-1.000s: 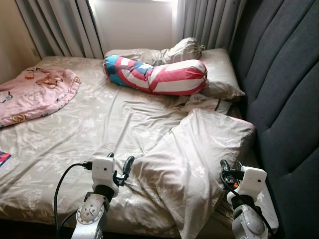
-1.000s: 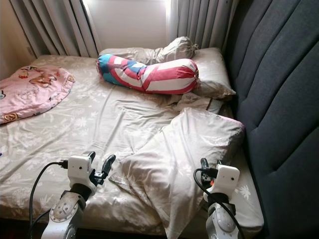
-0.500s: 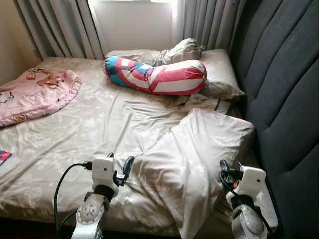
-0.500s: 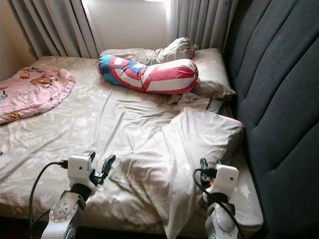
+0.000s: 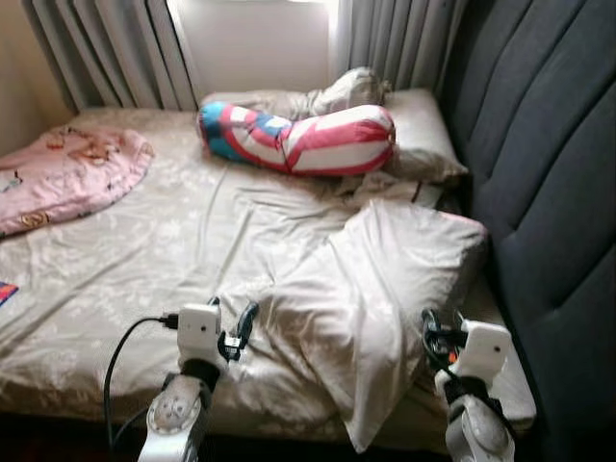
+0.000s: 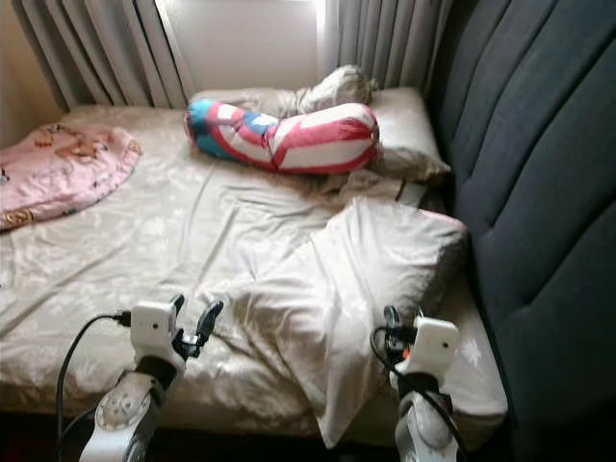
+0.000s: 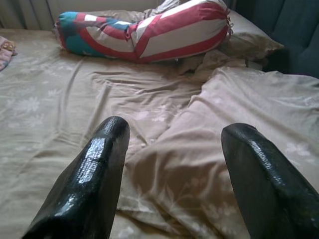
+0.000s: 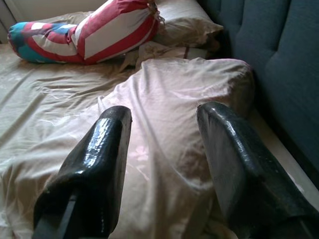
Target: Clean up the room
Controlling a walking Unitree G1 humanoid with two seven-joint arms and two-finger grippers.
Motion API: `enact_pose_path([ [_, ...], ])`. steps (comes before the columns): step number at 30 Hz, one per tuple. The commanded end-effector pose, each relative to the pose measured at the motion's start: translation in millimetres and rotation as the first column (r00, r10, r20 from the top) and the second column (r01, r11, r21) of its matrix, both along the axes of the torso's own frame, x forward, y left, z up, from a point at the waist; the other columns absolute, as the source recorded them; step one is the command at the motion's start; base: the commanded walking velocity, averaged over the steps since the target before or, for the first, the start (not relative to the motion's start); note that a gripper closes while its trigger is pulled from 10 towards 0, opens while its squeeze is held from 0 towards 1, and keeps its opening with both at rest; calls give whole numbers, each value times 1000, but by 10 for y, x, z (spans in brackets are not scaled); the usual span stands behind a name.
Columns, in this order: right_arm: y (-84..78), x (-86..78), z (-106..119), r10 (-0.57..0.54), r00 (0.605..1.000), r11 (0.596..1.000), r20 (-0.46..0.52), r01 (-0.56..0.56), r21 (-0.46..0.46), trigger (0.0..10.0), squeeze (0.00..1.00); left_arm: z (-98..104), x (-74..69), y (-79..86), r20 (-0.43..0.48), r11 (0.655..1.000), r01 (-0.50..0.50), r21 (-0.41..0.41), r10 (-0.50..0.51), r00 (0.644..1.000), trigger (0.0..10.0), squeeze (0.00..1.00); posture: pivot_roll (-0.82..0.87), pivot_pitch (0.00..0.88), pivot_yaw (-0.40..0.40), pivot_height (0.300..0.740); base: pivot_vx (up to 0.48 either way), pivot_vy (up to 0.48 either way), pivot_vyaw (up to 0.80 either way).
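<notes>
From my head, the beige pillow [image 5: 385,279] lay askew against the headboard [image 5: 549,173], the striped bolster [image 5: 298,140] beyond it. My left gripper [image 7: 172,164] was spread at the pillow's corner; my right gripper [image 8: 164,149] hovered spread above it, perhaps not touching.

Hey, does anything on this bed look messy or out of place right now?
Yes. The large beige floral pillow lies skewed across the mattress near the dark upholstered headboard, one corner drooping over the bed's near edge. The beige sheet is rumpled, and a pink cartoon-print blanket sits bunched at the far left. Both grippers hover before the pillow, jaws open.
</notes>
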State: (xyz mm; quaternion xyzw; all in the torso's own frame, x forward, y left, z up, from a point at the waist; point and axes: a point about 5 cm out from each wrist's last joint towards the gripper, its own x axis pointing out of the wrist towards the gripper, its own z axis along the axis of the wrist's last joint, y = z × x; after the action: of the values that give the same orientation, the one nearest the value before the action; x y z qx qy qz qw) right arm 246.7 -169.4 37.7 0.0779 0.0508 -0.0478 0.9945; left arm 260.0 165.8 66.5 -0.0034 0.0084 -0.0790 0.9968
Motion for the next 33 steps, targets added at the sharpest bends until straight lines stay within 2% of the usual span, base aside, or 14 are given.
enact_pose_path([
  [1,8,0,-8,-2,1000,1000,-6,2,10,10000,0,23,8,1,2,1000,5,-9,-5,1000,10000,0,-109,8,-18,660,0,0,0],
  [9,16,1,-12,2,1000,1000,-10,-2,17,10000,0,19,9,8,-4,1000,-6,-13,6,1000,10000,0,-110,7,-18,660,0,0,0],
  [14,12,3,-11,0,1000,1000,-8,1,18,10000,0,7,19,17,-15,1000,-13,-9,13,1000,10000,0,-109,8,-18,660,0,456,0],
  [17,12,7,-25,-5,1000,1000,-19,6,27,10000,0,12,21,15,-8,1000,-7,-2,7,1000,10000,0,-109,7,-17,660,0,0,0],
  [23,19,12,-18,-4,1000,999,-11,4,33,10000,0,16,24,17,-8,1000,-6,0,6,1000,10000,0,-108,6,-15,660,0,0,-603],
  [33,45,17,-16,11,1000,999,-9,-11,32,10000,0,23,32,20,-7,1000,-6,4,6,1000,10000,0,-107,5,-14,660,0,0,0],
])
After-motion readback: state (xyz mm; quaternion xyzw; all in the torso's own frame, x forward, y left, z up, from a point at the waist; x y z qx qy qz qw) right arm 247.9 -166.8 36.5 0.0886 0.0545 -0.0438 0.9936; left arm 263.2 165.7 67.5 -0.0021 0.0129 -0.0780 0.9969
